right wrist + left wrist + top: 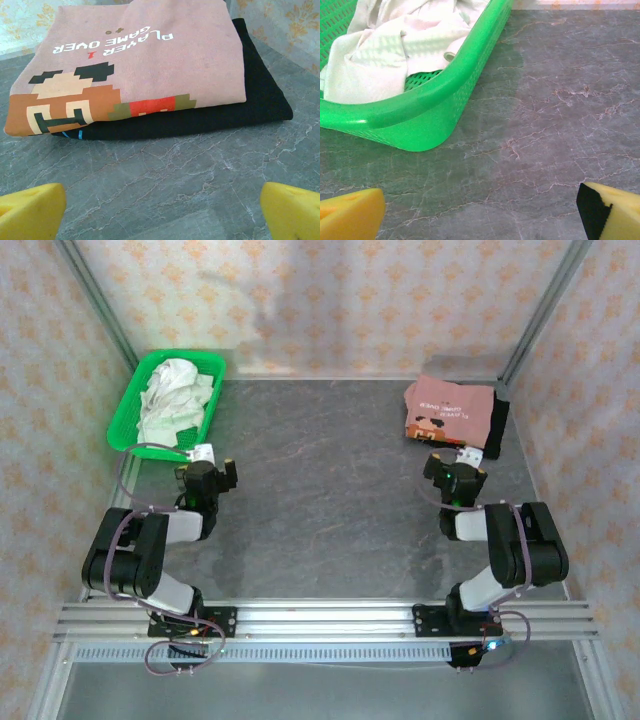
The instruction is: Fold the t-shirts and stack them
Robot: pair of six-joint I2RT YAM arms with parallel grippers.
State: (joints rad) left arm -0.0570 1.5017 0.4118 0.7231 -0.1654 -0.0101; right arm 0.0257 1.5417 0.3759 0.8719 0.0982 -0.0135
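Left gripper (480, 217) spread wide, clamping nothing, low over the bench (555, 130). Just ahead, green basket (445, 87) with crumpled cream t-shirt (370, 65) inside. Right gripper (160, 212) likewise gaping and empty, low over the bench. Just ahead, folded pink t-shirt (140, 50) stacked on folded black t-shirt (260, 95), at the far right corner.

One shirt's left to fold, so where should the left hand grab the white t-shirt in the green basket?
Probably a raised fold of the white t-shirt, left hand coming down from above: it lies crumpled inside the green basket, whose walls block a sideways approach.
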